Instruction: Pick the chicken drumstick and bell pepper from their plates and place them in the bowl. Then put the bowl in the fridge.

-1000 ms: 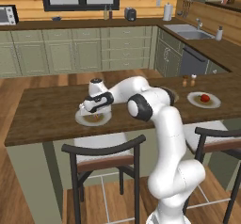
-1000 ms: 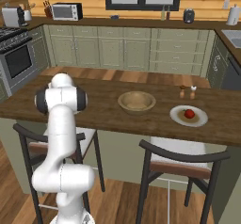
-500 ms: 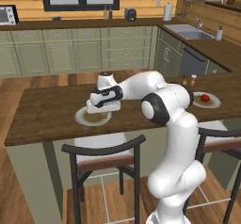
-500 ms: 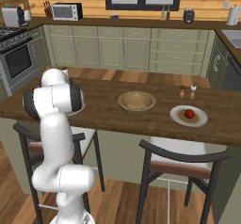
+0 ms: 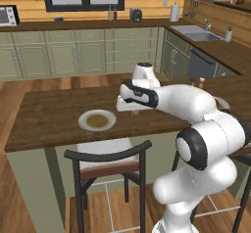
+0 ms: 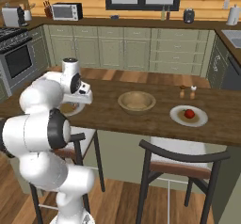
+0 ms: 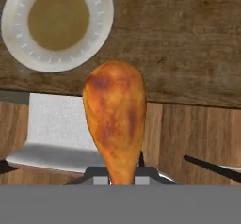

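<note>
A: Any writing or labels legible?
B: None can be read. Claw [image 7: 123,180] pinches the drumstick [image 7: 115,112] by its thin end, fat end pointing away, above the counter [image 7: 188,39] edge.
A: Beyond that?
B: Brown-centred plate [image 7: 57,24] bare, well apart from the drumstick. Bowl [image 6: 136,101] mid-counter; pepper [image 6: 189,113] on the far plate [image 6: 188,117]
</note>
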{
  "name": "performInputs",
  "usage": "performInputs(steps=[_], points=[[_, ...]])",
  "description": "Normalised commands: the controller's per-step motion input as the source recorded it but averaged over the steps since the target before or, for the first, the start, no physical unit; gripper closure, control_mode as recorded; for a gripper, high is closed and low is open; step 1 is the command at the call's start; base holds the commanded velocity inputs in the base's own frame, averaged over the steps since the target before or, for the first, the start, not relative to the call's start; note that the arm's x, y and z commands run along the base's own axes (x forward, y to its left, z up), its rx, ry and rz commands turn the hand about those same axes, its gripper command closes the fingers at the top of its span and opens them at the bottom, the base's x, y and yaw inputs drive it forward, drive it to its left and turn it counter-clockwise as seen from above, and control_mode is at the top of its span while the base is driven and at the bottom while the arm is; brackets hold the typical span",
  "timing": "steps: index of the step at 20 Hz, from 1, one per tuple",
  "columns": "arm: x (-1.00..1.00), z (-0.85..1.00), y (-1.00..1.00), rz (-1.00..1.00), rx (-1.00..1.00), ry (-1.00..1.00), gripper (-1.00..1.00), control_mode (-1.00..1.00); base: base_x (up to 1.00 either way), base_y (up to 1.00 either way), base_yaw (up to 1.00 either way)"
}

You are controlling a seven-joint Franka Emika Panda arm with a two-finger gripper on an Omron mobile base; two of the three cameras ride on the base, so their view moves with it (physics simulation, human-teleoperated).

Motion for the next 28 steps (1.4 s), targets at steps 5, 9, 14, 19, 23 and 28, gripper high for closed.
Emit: performInputs(steps=[5,9,14,19,23,28], points=[[-0.77,0.64,-1.00,0.00,-0.02,0.00,1.00,-1.00,0.00,0.00,0.00],[-0.80,0.32,-1.00,0.00,-0.06,-0.06,1.00,-1.00,0.00,0.00,0.00],[-0.12,0.02,-0.20,0.00,-0.02,-0.01,1.00,1.00,0.18,-0.80,0.00],[0.00,0.00,0.00,0.00,0.00,0.00,1.00,1.00,0.91,-0.12,-0.01],[0.00,0.00,0.00,0.00,0.00,0.00,1.00,1.00,1.00,0.55,-0.01],[0.00,0.00,0.00,0.00,0.00,0.00,1.00,1.00,1.00,0.50,-0.17]])
